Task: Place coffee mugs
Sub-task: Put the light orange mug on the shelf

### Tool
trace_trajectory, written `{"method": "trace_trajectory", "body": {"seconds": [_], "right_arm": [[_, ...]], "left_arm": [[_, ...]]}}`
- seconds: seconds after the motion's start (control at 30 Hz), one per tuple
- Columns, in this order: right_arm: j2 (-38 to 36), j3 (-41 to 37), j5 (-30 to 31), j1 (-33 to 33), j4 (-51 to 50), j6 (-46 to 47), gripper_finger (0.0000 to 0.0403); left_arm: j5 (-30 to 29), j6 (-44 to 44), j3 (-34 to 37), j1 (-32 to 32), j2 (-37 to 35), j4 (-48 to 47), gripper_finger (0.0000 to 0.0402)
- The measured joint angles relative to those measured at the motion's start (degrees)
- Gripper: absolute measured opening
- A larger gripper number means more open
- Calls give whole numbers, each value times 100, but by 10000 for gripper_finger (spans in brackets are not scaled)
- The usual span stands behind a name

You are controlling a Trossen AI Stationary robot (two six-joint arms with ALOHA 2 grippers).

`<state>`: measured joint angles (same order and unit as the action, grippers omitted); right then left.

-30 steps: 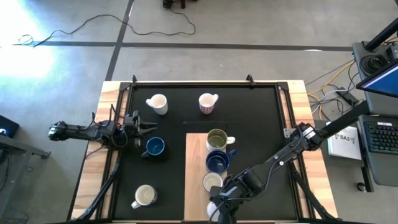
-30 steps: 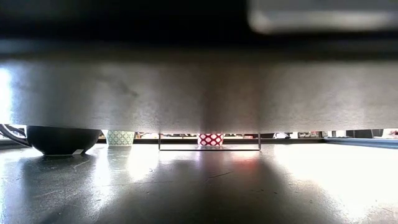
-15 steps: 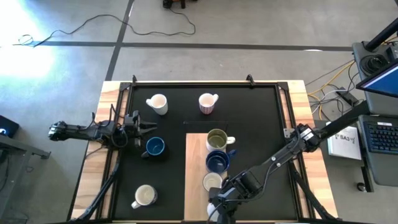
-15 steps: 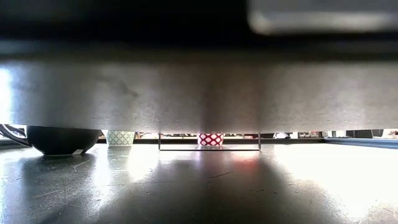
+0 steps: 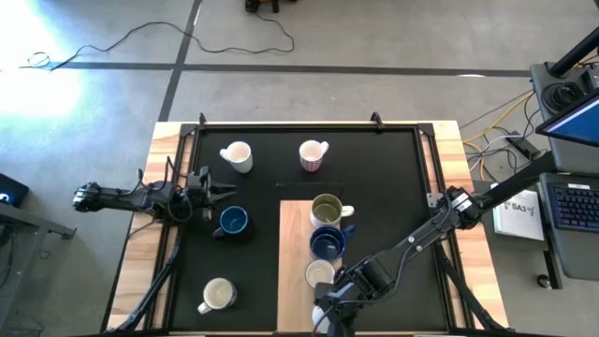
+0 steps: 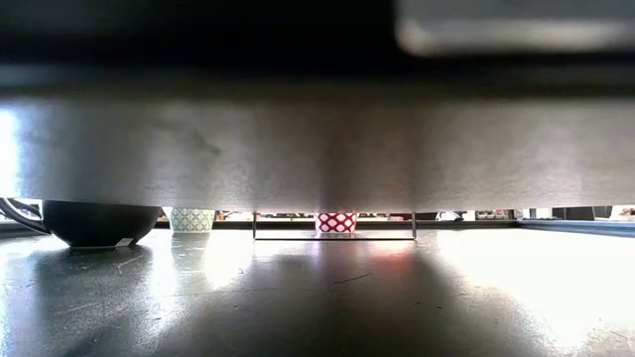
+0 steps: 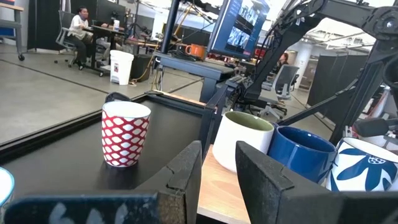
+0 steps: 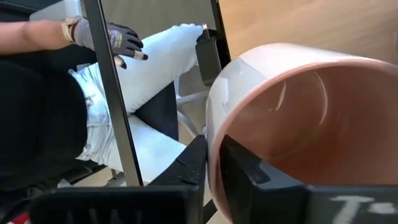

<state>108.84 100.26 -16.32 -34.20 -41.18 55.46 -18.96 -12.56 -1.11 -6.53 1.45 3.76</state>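
Fingers of the right gripper point(image 8: 214, 163) pinch the rim of a glossy white mug with a pink inside point(image 8: 292, 124), one dark finger outside the wall, one inside, at the near end of the pale wooden board point(image 5: 294, 234).

Black matting covers the table point(image 5: 393, 187), framed in light wood. On the board, a row of round glazed mugs runs away from the held one: a cream mug point(image 5: 319, 273), a dark blue mug point(image 5: 327, 243), then an olive-lined mug point(image 5: 326, 211). Off the board stand a white mug point(image 5: 236, 155), a red-and-white patterned mug point(image 5: 313, 154), a blue mug point(image 5: 232, 221) and a cream mug by the near left corner point(image 5: 218, 295). At the table's left edge the left gripper point(image 5: 217, 193) waits with fingers spread, empty, near the blue mug. A person's gloved hand point(image 8: 118, 40) rests on a white-trousered leg beyond the table.
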Motion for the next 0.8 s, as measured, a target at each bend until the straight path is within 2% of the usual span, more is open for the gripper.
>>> {"method": "trace_trajectory", "body": {"seconds": [0.27,0.8], "right_arm": [[5,-8,24,-2,-23,-14,86],[-22,-10,-80,0,255,79,75]], "left_arm": [[0,0,1,-1,2,0,82],[0,0,1,0,0,-1,82]]}}
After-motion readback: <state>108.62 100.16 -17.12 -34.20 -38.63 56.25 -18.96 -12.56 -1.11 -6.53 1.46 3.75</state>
